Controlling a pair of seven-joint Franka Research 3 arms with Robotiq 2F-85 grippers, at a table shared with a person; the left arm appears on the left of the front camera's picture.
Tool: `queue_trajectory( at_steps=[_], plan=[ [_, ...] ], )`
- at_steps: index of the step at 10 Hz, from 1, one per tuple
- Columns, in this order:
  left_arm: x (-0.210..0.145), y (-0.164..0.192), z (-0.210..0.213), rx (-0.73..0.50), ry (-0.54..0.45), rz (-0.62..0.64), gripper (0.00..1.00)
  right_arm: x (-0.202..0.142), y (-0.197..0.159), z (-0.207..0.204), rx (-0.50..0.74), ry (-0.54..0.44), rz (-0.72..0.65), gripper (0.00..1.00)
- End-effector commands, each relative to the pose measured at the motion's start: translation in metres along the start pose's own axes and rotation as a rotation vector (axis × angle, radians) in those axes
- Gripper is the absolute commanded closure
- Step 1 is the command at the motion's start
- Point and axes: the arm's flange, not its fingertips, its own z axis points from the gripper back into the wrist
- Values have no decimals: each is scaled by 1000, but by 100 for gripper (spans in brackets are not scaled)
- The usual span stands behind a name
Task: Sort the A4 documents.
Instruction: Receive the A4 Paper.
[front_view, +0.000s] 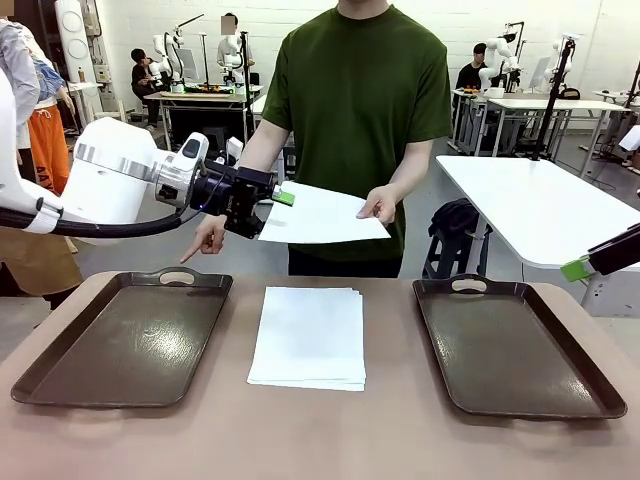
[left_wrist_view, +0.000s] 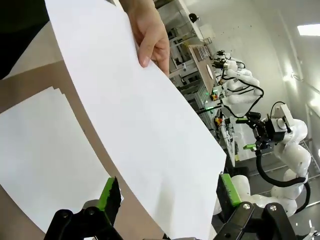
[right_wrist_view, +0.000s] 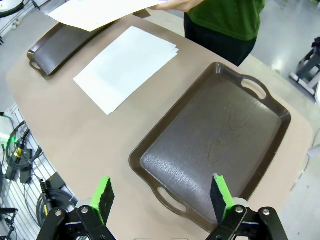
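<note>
A person's hand (front_view: 380, 205) holds one white A4 sheet (front_view: 322, 215) in the air above the table's far edge. My left gripper (front_view: 275, 200) is at the sheet's left edge, open. In the left wrist view the sheet (left_wrist_view: 150, 130) reaches down between my spread green-padded fingers (left_wrist_view: 109, 192), which do not pinch it. A stack of A4 documents (front_view: 308, 335) lies on the table between two trays and also shows under the held sheet (left_wrist_view: 40, 160). My right gripper (right_wrist_view: 162, 195) hangs open above the right tray (right_wrist_view: 220, 135), holding nothing.
Dark brown handled trays lie left (front_view: 125, 340) and right (front_view: 515, 345) of the stack, both bare. The person's other hand (front_view: 210, 240) points down toward the left tray's far edge. The person stands close at the far side.
</note>
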Motion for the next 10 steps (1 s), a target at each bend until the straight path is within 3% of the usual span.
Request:
queue_trajectory(
  at_steps=[1,5,10],
  plan=[
    [10,-1,-3,-58,18,62,0,-1,-1,-1,14,-4,-4,0],
    [24,10,-18,-70,8,120,0,-1,-1,-1,14,-4,-4,0],
    [39,15,-10,-63,-20,112,49,-1,-1,-1,14,-4,-4,0]
  ],
)
